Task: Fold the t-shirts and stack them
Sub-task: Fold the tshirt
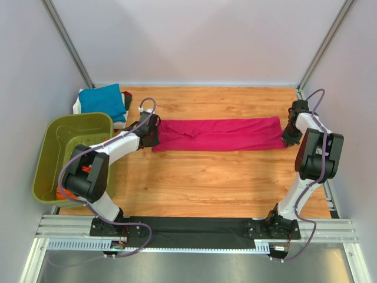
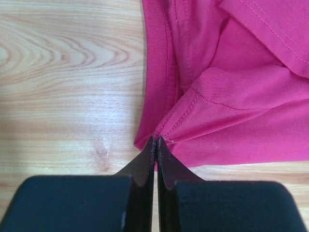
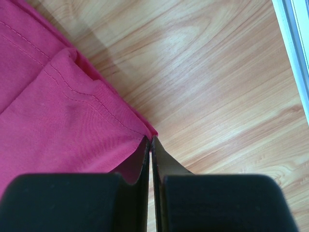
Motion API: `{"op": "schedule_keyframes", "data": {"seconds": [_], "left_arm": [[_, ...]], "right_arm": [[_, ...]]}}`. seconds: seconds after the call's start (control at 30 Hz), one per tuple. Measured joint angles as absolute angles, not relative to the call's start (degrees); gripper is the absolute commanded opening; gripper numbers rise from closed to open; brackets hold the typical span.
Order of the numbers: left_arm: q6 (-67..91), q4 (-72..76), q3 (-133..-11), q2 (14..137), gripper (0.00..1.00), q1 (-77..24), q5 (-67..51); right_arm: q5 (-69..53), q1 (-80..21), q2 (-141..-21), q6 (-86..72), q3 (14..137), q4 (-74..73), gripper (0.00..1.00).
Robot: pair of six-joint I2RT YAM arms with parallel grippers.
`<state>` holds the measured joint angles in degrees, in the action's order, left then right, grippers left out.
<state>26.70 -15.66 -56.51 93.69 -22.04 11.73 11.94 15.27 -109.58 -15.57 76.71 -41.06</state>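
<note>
Logged magenta-pink t-shirt (image 1: 218,134) lying as a long, narrow band across the table (image 1: 206,183), stretched left to right between the two grippers and set toward the far half. Saw double-stitched hems and a ribbed edge in the left wrist view, with layers folded over one another. Saw a small pucker nearer the band's left end from overhead.

Found left gripper (image 2: 155,140) clenched on a corner at the band's left end, cloth gathered into creases at the tips. Found right gripper (image 3: 151,139) likewise clamped on a corner of the right end, hem bunched just at the tips.

Noted far edge of band fairly straight, near edge slightly bowed. Recorded a broad stretch of bare wood from the band's near side down to the arm bases, and a narrower strip beyond it up to the back wall. Noted right end close to the table's right edge and the white frame rail (image 3: 294,48).

Noted olive-green basket (image 1: 44,159) off the table's left side. Noted teal-blue t-shirt (image 1: 100,97) folded at the far-left corner, near the left gripper but apart from the band.
</note>
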Motion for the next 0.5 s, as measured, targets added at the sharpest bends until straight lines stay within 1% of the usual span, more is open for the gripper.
{"op": "schedule_keyframes", "data": {"seconds": [0.03,0.07,0.1,0.13,0.17,0.27,0.3,0.33,0.5], "left_arm": [[26.7,-15.7,-56.5,93.8,0.06,-22.0,11.5],[26.6,-15.6,-56.5,93.8,0.16,-22.0,11.2],[26.5,-15.6,-56.5,93.8,0.29,-22.0,10.9],[26.2,-15.6,-56.4,93.8,0.34,-22.0,10.5],[26.2,-15.5,-56.3,93.6,0.43,-22.0,10.2],[26.6,-15.6,-54.3,91.2,0.45,-22.0,8.8],[26.7,-15.8,-53.4,89.6,0.48,-22.0,8.1],[26.7,-15.9,-52.4,87.8,0.49,-22.0,7.4],[27.1,-15.1,-47.7,80.8,0.49,-22.0,3.4]], "right_arm": [[11.9,15.3,-109.6,-15.6,76.9,-41.2,0.0],[11.9,15.3,-109.7,-15.6,77.0,-41.2,0.0],[11.9,15.3,-109.7,-15.6,77.1,-41.3,0.0],[11.9,15.3,-109.7,-15.6,77.2,-41.3,0.0],[11.9,15.3,-109.7,-15.6,77.3,-41.3,0.0],[11.9,15.3,-109.7,-15.6,77.4,-41.3,0.0],[11.9,15.3,-109.7,-15.6,77.5,-41.3,0.0],[11.9,15.3,-109.7,-15.6,77.5,-41.3,0.0],[11.9,15.3,-109.7,-15.6,77.5,-41.3,0.01]]}}
